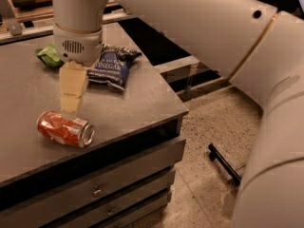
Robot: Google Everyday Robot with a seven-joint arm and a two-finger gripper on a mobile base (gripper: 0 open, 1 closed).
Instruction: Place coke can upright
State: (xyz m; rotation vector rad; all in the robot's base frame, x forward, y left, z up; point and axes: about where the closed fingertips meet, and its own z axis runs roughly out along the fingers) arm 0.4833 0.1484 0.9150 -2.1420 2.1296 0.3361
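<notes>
At 8 o'clock on the grey table (137,106), near its front edge: the coke can (65,129), down on its side. Red body with white lettering, silver lid end turned toward 4 o'clock, other end toward 10 o'clock. Not upright.

Directly at 12 o'clock from the can: the gripper (70,103), tan, pointing straight down from the white wrist housing (77,42). Tip well above the table surface, just beyond the can and apparently clear of it, though hard to judge from this angle. Seen as a single slab, so no telling how wide it stands.

At 1 o'clock from the can, well apart: a dark blue chip bag (110,66) lying flat, white lettering up. At 12 o'clock, farther back: a green bag (47,56), mostly hidden behind the wrist housing.

From 12 o'clock across to 3 and down to 5 o'clock of the view: the big white arm (199,23), filling the right side.

Under the table's front edge: grey drawers (118,179) with small pulls. At 4 o'clock: speckled floor (213,122) with a black bar (223,163) lying on it.
</notes>
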